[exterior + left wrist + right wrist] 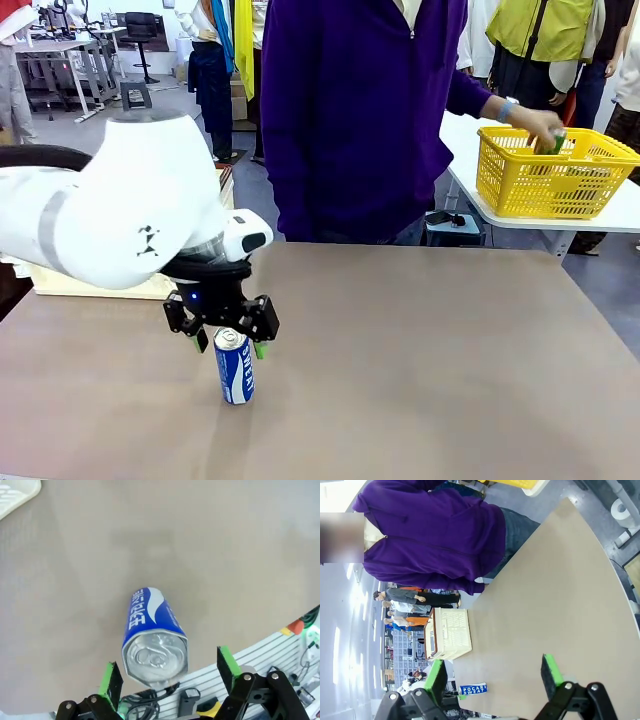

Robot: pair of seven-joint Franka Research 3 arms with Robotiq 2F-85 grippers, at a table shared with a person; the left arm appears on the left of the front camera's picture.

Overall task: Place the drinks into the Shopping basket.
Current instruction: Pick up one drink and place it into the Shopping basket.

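Note:
A blue drink can (234,366) with white "SWEAT" lettering stands upright on the brown table. My left gripper (225,338) hangs open right over it, with its green pads on either side of the silver top and clear of it. In the left wrist view the blue can (152,630) sits between and just ahead of my open gripper (169,672). My right gripper (493,676) is open with nothing in it, and the blue can (472,689) lies far off. The cream Shopping basket (447,632) stands at the table's left edge. The person's hand holds a green can (553,143) in the yellow basket.
A person in a purple top (360,110) stands at the far side, reaching right into a yellow mesh basket (550,180) on a white side table (620,215). A corner of the cream basket (15,495) shows in the left wrist view.

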